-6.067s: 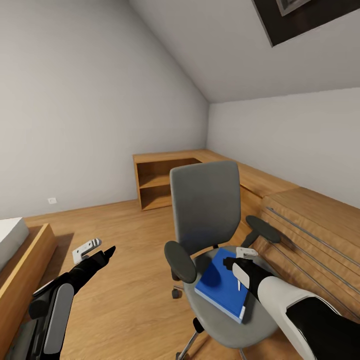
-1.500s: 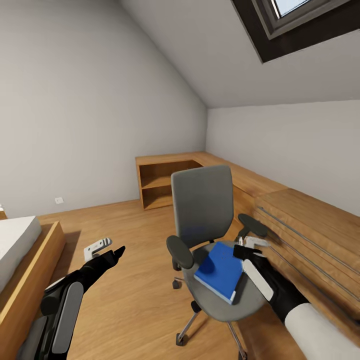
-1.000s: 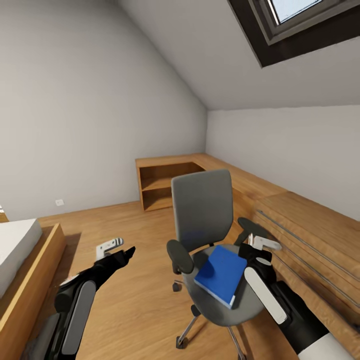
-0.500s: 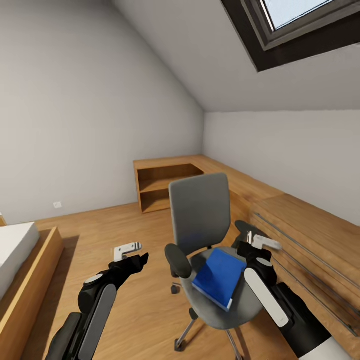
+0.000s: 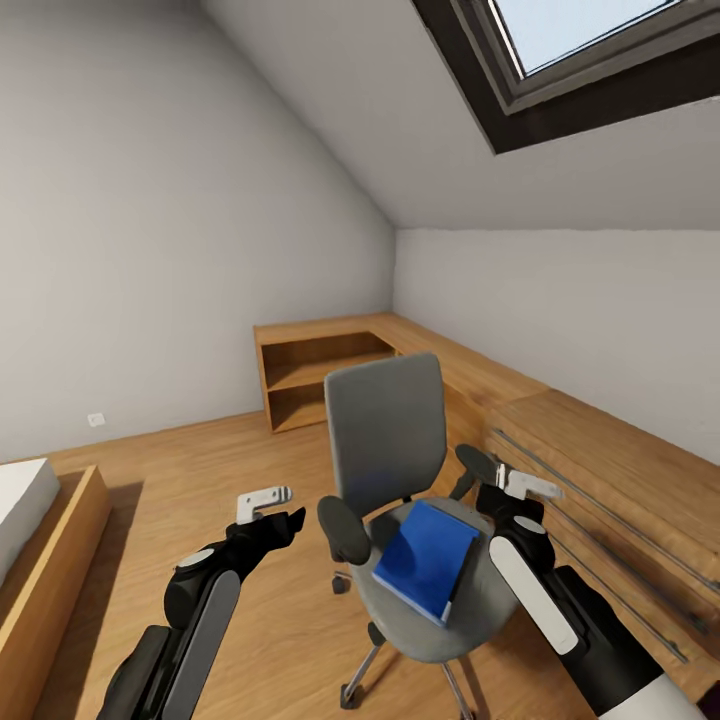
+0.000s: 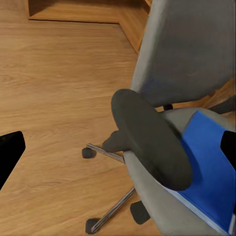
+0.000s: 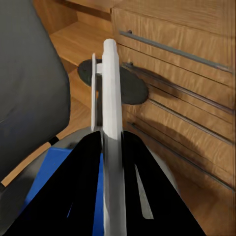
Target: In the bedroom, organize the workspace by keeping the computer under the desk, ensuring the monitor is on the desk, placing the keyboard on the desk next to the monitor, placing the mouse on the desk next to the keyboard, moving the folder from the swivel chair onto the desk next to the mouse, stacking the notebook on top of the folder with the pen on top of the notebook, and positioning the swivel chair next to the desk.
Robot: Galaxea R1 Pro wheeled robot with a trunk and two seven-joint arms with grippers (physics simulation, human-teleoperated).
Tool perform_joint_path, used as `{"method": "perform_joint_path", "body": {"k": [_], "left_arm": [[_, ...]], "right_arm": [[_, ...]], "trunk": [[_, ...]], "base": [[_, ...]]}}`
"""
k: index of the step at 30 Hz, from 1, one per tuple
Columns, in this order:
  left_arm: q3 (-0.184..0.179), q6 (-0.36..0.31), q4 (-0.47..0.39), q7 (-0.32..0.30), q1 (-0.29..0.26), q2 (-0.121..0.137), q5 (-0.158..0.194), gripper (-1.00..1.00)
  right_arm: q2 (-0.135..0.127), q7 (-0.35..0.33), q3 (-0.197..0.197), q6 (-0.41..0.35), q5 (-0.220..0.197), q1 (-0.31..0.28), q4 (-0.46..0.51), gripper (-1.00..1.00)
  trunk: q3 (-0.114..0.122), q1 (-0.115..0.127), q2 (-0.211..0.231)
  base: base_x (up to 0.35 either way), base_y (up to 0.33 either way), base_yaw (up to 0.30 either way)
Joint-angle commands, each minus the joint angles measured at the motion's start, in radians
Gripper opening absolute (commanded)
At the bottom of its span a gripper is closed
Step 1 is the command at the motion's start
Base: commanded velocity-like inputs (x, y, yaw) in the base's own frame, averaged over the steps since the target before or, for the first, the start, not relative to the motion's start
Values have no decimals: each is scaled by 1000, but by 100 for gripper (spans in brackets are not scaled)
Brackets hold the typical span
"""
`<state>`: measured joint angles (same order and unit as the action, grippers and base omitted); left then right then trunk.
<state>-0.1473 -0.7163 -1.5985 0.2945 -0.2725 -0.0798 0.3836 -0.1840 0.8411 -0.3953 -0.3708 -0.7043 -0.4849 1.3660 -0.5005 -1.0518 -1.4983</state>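
Note:
The grey swivel chair (image 5: 385, 430) stands in the middle of the wood floor, and the blue folder (image 5: 425, 560) lies flat on its seat. My right gripper (image 5: 520, 492) hovers over the seat's right side by the armrest. In the right wrist view it (image 7: 112, 140) is shut on the thin white pen (image 7: 112, 98), above the folder (image 7: 54, 177). My left gripper (image 5: 278, 508) is open just left of the chair's left armrest (image 6: 150, 137), with the folder (image 6: 211, 167) beyond it. Desk, monitor, keyboard, mouse, computer and notebook are out of view.
A light wood drawer unit (image 5: 600, 450) runs along the right wall, close behind the chair. An open wood shelf (image 5: 320, 370) sits in the far corner. A bed frame (image 5: 40, 560) stands at the left. Bare floor lies between bed and chair.
The pen lay on the folder six seconds ago; now my right gripper holds it above the seat. My left arm has reached toward the chair's left armrest. The camera has tilted up.

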Motion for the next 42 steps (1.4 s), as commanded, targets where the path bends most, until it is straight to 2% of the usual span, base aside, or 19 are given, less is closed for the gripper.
{"method": "perform_joint_path", "body": {"k": [1,12,29,42], "left_arm": [[-1,-3,-1,9,-1,0,11,100],[-1,-2,-1,9,-1,2,14,100],[-3,-2,-1,8,-1,2,14,100],[-3,-2,-1,8,-1,3,14,100]], "right_arm": [[-1,6,-2,-5,-4,-1,0,-100],[-2,6,-1,-5,-4,-1,-5,-100],[-2,6,0,-5,-4,-1,-5,-100],[-6,3,2,-3,-4,-1,-20,-100]], "trunk": [[0,0,-1],[7,0,-1],[19,0,-1],[27,0,-1]], "base": [[0,0,-250],[0,-8,-264],[31,-256,-270],[35,-60,-271]]}}
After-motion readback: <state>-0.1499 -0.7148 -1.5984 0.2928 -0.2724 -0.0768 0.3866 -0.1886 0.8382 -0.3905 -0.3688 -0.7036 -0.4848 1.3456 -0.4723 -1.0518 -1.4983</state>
